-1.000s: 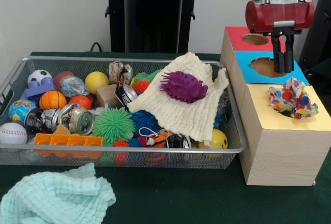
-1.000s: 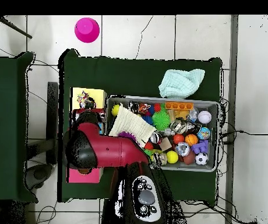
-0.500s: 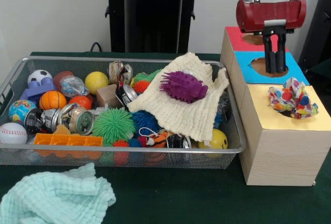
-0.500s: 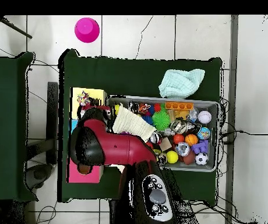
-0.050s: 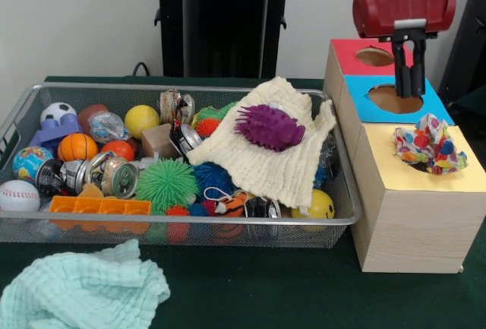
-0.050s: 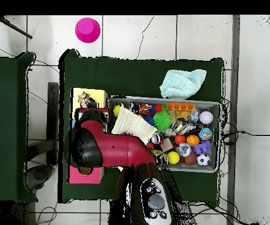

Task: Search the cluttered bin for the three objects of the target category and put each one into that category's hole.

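A wooden box (image 5: 410,215) at the right has a red panel with a hole (image 5: 374,57), a blue panel with a hole (image 5: 395,99) and a yellow panel (image 5: 425,173). A crumpled multicoloured wrapper (image 5: 427,143) lies on the yellow panel. My gripper (image 5: 410,93) hangs just above the blue hole, closed, with nothing between its fingers. The wire bin (image 5: 45,223) holds balls, crushed cans, spiky toys and an orange block. In the overhead view the red arm (image 6: 108,149) covers the gripper.
A cream cloth (image 5: 266,158) with a purple spiky ball (image 5: 269,126) on it drapes the bin's right end. A mint cloth (image 5: 80,287) lies before the bin. In the overhead view a pink cup (image 6: 87,29) stands on the floor beyond the table.
The gripper drifted left over the blue panel, then came back right and rose slightly. Nothing in the bin or on the box has moved.
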